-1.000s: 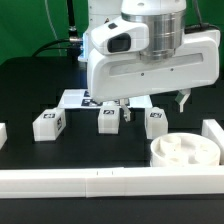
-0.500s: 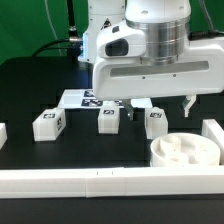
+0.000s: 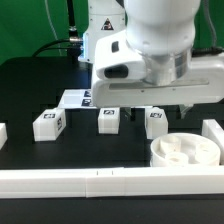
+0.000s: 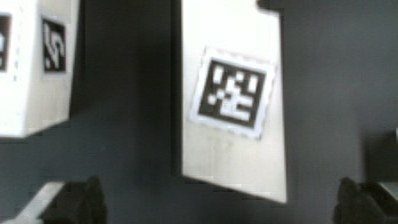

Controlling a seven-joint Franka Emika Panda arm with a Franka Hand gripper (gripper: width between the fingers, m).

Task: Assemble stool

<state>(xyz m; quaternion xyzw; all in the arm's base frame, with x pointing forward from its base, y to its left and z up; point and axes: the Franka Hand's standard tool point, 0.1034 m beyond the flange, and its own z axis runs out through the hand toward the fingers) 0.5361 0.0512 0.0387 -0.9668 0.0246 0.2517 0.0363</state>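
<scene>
The robot's pincer (image 4: pixel 222 196), fingers spread wide, hangs over a stubby white plastic block leg (image 4: pixel 231 100) lying on the black tabletop (image 3: pixel 30 85), apparently lined up to grasp it, while the thick round white plastic disc seat (image 3: pixel 185 152) sits at the exterior view's near right.

Table (image 3: pixel 30 85): black
Legs (image 3: pixel 108 121): three abreast, centre
Seat (image 3: pixel 183 151): 4 o'clock
Marker board (image 3: pixel 76 98): 11 o'clock
Rail (image 3: pixel 100 181): 6 o'clock edge
</scene>
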